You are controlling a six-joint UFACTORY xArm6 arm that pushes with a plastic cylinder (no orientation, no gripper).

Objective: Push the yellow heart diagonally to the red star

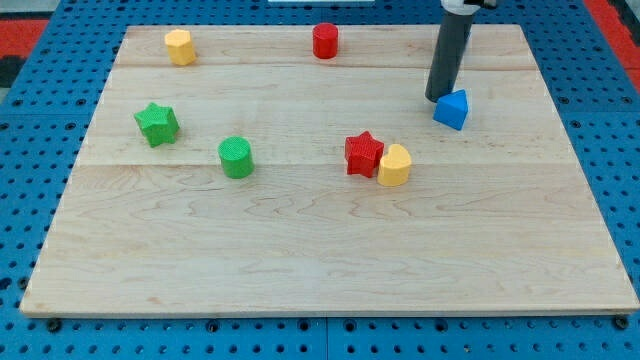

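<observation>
The yellow heart [394, 165] lies near the board's middle, touching the lower right side of the red star [363, 153]. My tip [439, 97] stands at the upper right, just left of and above the blue block [452, 108], almost touching it. The tip is well up and to the right of the yellow heart.
A red cylinder [325, 41] stands at the top middle. A yellow block [180, 46] is at the top left. A green star [157, 123] and a green cylinder [236, 157] lie on the left half. The wooden board [300, 270] rests on a blue pegboard.
</observation>
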